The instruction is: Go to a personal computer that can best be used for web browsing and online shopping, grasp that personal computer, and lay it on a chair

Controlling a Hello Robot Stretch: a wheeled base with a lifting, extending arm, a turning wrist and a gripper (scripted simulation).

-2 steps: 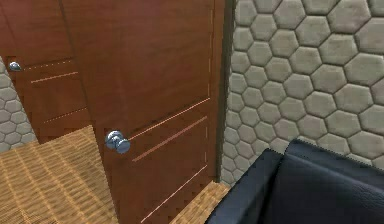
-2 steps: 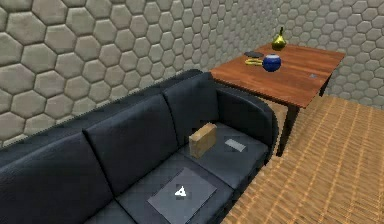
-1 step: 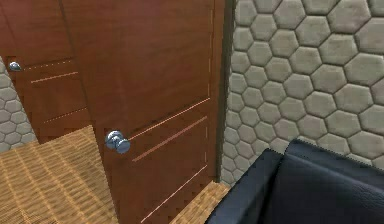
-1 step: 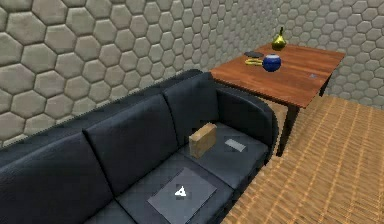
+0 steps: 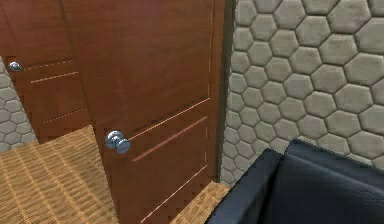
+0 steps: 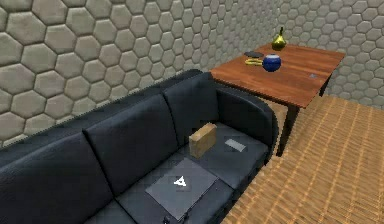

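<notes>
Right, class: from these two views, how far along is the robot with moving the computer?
Done: the approach looks finished; a flat grey laptop lies on the black sofa close by in the arm side view. Under way: probably lining up alongside it. Left: the grasp, since the laptop rests on the cushion, then laying it on a chair.

Warm reddish-brown door (image 5: 150, 80) with a silver knob (image 5: 118, 142), and the wall (image 5: 300, 70) wears grey-beige hexagons. The floor (image 5: 50, 185) shows a brown woven pattern. Black sofa (image 6: 120, 140), dark grey laptop (image 6: 182, 184) with a pale mark, tan box (image 6: 204, 139), red-brown counter (image 6: 290, 72), blue bowl (image 6: 271, 63).
</notes>
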